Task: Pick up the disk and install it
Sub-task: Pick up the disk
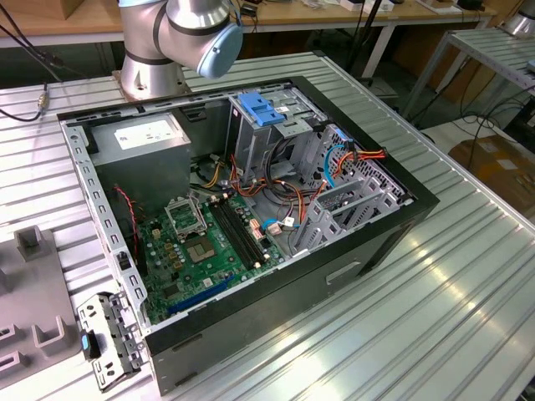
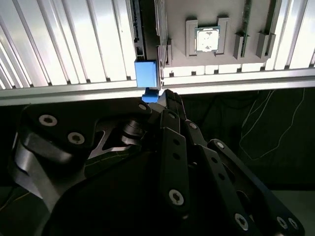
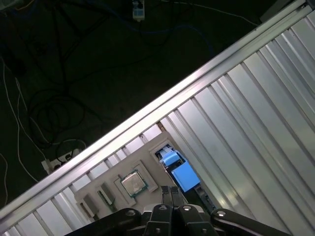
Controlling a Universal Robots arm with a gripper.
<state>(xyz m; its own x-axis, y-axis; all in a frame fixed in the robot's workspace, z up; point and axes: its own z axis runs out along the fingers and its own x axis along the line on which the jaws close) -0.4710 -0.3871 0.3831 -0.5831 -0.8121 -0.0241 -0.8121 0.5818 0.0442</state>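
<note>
**One disk, just ahead of closed jaws**

In both wrist views the disk (image 3: 179, 171) sits in a grey fixture plate (image 3: 147, 169) on the ribbed aluminium tabletop (image 3: 246, 103), close to the tabletop's edge. A bare processor chip (image 3: 132, 183) is parked on the same plate beside it. The gripper (image 3: 171, 190) points down at that plate. The disk's bright blue carrier lies just past the tips, nearly on the line the jaws point along and a little to one side.

The jaws are drawn together with nothing clamped between them. The disk appears to rest in its fixture, not in the grip. The height between tips and carrier is hard to judge, though the wide sweep of tabletop around the plate suggests the wrist is well above it.

The disk is seen almost end-on, so its long axis cannot be read with confidence. A dark strip running away from the blue end in the second wrist view may be its body or a slot in the plate.

In the exterior view the arm (image 1: 188, 33) rises out of frame behind the open computer case (image 1: 276, 217), whose drive cage carries a pale-blue plastic plate (image 1: 261, 109).
</note>
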